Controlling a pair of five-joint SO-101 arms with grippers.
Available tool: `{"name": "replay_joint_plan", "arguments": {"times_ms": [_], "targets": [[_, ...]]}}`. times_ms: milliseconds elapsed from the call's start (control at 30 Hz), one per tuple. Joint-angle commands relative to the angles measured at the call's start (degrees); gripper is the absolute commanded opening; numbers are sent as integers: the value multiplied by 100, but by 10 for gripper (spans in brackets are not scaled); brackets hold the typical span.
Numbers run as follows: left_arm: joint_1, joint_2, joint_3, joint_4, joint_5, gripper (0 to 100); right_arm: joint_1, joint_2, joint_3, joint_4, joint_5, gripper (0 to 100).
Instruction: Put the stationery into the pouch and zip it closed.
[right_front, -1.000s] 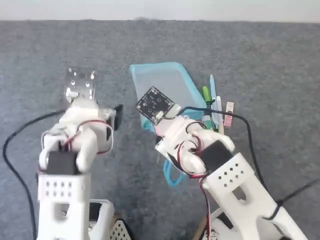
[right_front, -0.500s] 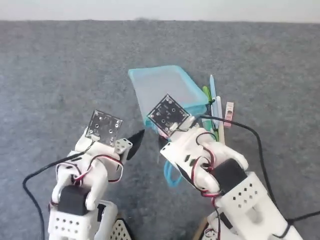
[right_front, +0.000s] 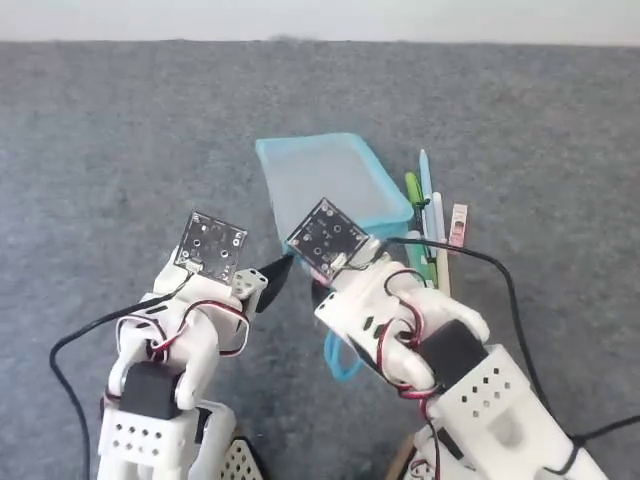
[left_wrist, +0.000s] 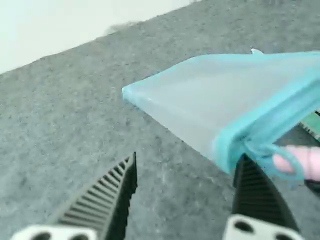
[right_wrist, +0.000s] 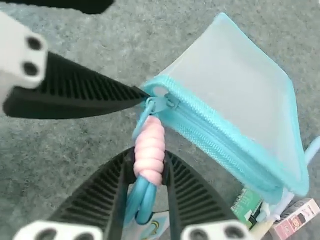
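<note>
The right gripper (right_wrist: 148, 161) pinches the pouch (right_wrist: 240, 95) by its pink zipper charm (right_wrist: 149, 142); the left gripper (left_wrist: 189, 162) gapes open at the pouch's 7 o'clock corner.

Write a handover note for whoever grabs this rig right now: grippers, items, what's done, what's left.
Left gripper: open, empty, at the pouch's near corner.
Right gripper: shut on the pink zip pull at that corner.
The pouch lies on the grey carpet. Its zip looks closed, with the slider at the near corner.
The stationery (pens and a small pink item) lies on the carpet beside the pouch. None seems to be inside.
Done: zip pull grasped.
Left: open the zip, load the stationery, zip shut.
</note>
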Motion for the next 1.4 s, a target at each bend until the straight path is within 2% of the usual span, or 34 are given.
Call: {"name": "replay_joint_plan", "arguments": {"times_ms": [0,467,767,933,1200,1367], "targets": [[62,105,-48,-176,141,300,-127,-207,-53,40,-18,6],[97,105,233,-484,149,298,-127,-303,-62,207,97,6],[97,105,242,-519,158,298,-136,-1305,-62,690,237,6],[114,105,259,-598,325,296,-136,-1393,53,708,290,6],[141,62,259,-598,343,144,-101,-1385,202,681,299,6],[141,62,268,-598,229,100,4,-1385,246,725,440,6]]}}
